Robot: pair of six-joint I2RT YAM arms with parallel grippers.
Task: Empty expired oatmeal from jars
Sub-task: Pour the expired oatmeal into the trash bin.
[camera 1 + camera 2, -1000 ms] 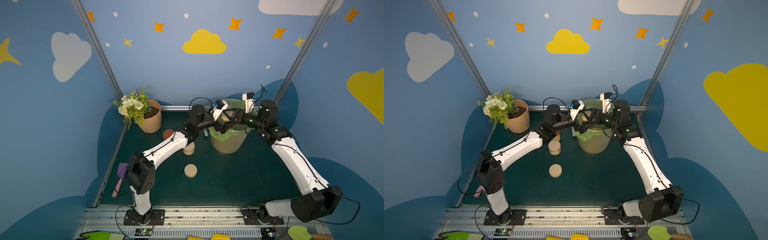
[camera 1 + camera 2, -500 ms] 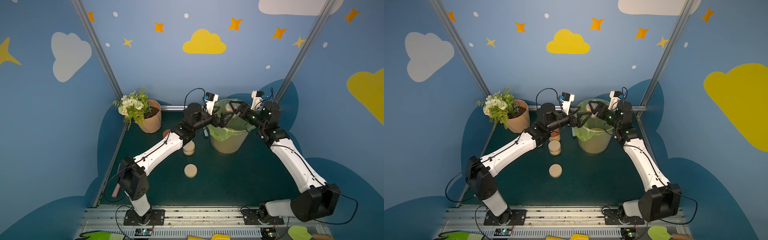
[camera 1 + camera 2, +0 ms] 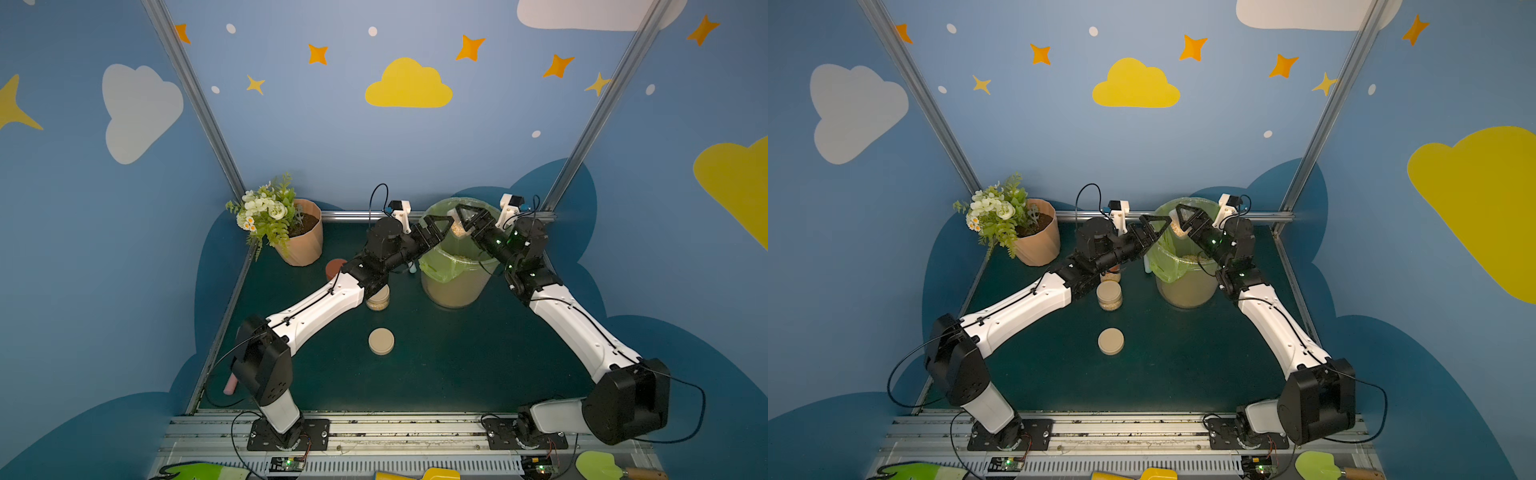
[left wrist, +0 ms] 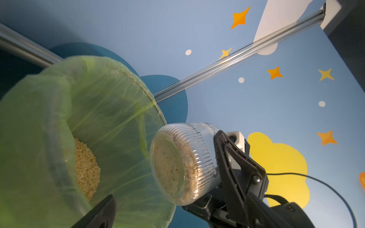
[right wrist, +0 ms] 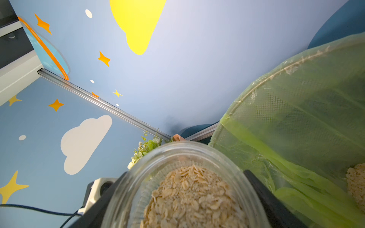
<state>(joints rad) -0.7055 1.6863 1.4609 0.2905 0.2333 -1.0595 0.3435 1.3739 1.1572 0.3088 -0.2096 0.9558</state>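
In both top views the right pincer (image 3: 459,216) (image 3: 1183,220) pinches an open jar (image 3: 457,227) (image 3: 1177,227) across its sides, a little above centre of the frame. It holds the jar over the mouth of the beige bin (image 3: 455,291). The jar has no lid. The right wrist view looks into its mouth at a heap of pale oatmeal (image 5: 193,197). The left wrist view shows the jar's ribbed wall and base (image 4: 183,163), with the bin's green liner (image 4: 98,98) beside it and more flakes lying inside.

The left pincer (image 3: 442,226) (image 3: 1156,226) is spread wide and holds nothing. It sits just left of the jar, at the bin's rim.

On the dark counter (image 3: 436,374) a second jar (image 3: 378,298) (image 3: 1109,296) with a beige lid stands at centre frame, just beside the left arm. A loose beige lid (image 3: 381,340) lies below it. A third jar (image 3: 336,268) with a rust-red lid is partly hidden behind that arm. The flowerpot (image 3: 303,245) stands to the left of centre.
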